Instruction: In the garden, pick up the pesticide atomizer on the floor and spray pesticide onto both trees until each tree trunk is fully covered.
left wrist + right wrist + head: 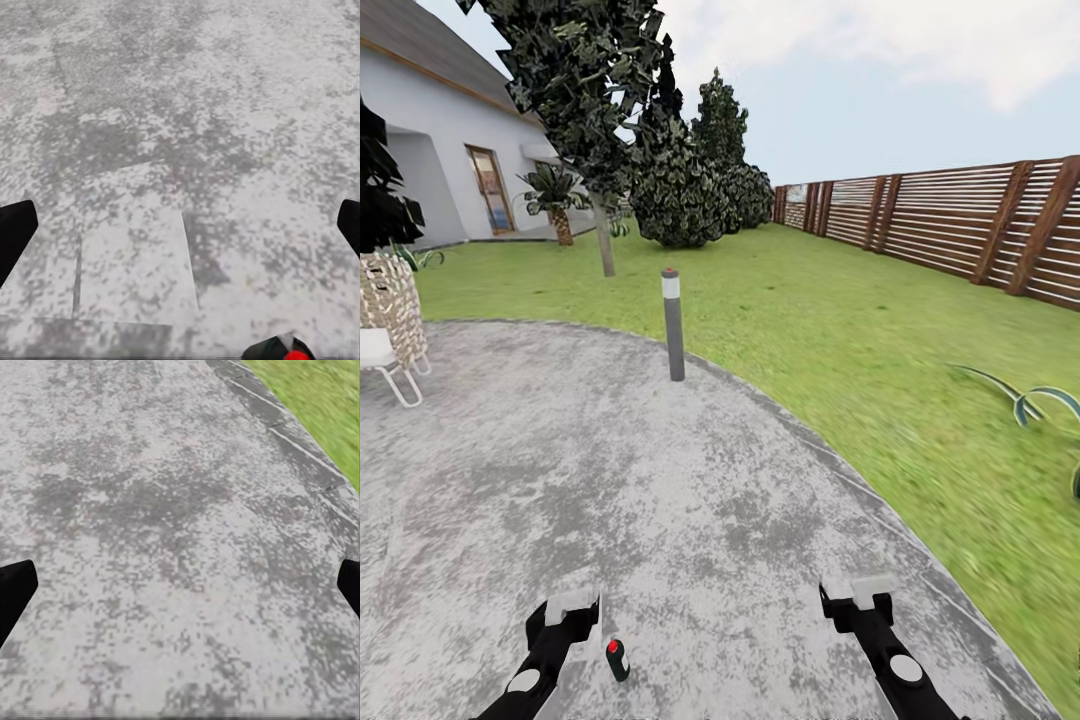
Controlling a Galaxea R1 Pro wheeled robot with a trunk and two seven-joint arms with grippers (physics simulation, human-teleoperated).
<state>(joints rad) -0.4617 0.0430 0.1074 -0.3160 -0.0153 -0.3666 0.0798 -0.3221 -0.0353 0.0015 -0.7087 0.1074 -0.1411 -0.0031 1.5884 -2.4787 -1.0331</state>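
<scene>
1. The left gripper (573, 606) hangs over the grey paved floor (660, 480) with its fingers (15, 232) spread wide and nothing between them; in the left wrist view the dark tips stand at opposite edges over bare paving.
2. The right gripper (857, 592) is likewise spread wide and empty, its fingers (15, 589) far apart above the paving, with the edge of the grass (315, 397) at one corner of the right wrist view.
3. The pesticide atomizer (617, 660) lies on the floor just beside the left gripper, toward the robot's middle, not touched by the fingers; its black top and red spot (296, 354) show at the rim of the left wrist view.
4. Farther out, a grey bollard post (673, 325) stands at the curved border of the paving.
5. Beyond it, on the lawn (840, 330), a tree (600, 120) with a pale trunk (605, 245) rises, with dark shrubs (680, 190) behind.
6. A wooden slat fence (960, 225) runs along the right; a white house (440, 160) and a wicker chair (390, 320) are at the left.
</scene>
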